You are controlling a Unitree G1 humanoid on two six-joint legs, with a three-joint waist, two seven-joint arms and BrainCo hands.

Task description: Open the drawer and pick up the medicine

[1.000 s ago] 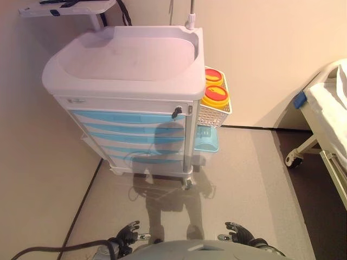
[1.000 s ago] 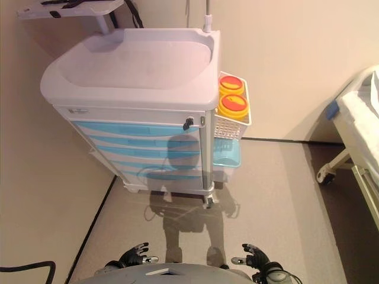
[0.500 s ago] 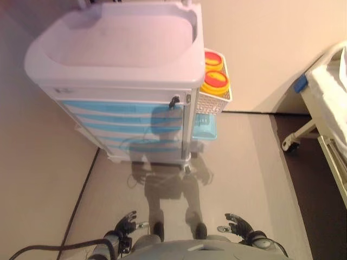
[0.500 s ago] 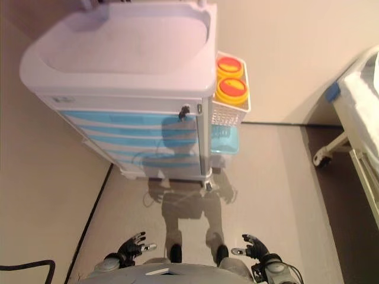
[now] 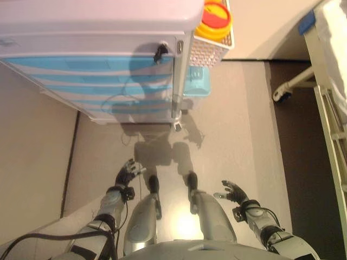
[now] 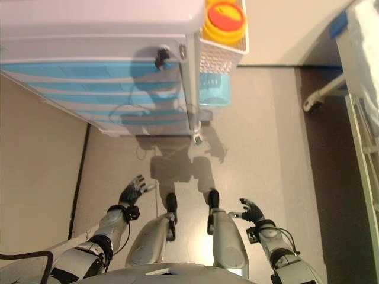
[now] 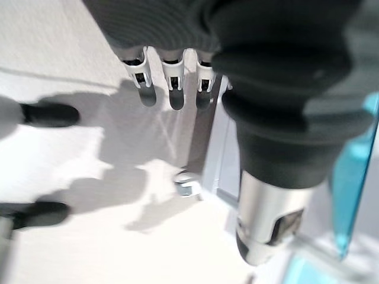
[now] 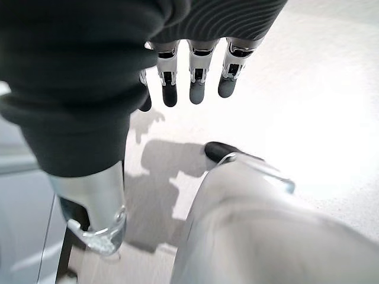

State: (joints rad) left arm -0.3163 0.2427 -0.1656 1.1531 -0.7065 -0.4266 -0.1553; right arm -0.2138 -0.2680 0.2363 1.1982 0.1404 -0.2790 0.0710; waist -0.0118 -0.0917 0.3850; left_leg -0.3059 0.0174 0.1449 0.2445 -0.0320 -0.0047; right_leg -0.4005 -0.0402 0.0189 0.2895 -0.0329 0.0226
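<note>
A white medical cart (image 5: 97, 32) with several blue drawers (image 5: 92, 65) stands at the top of the view, all drawers shut. A dark lock knob (image 5: 160, 52) sits at the top drawer's right end. No medicine shows. My left hand (image 6: 131, 190) hangs low over the floor, well short of the cart, fingers spread and empty; it also shows in the left wrist view (image 7: 172, 89). My right hand (image 6: 251, 210) is low on the right, fingers relaxed and empty; it also shows in the right wrist view (image 8: 189, 77).
A white wire basket (image 5: 211, 46) on the cart's right side holds a yellow container with a red lid (image 5: 214, 19). A light blue bin (image 5: 196, 81) hangs below it. A bed frame on a castor (image 5: 287, 89) stands at the right. A wall runs along the left.
The whole picture has shifted: the camera has tilted down and come nearer the cart. Both hands now show further up in the view, with the forearms visible.
</note>
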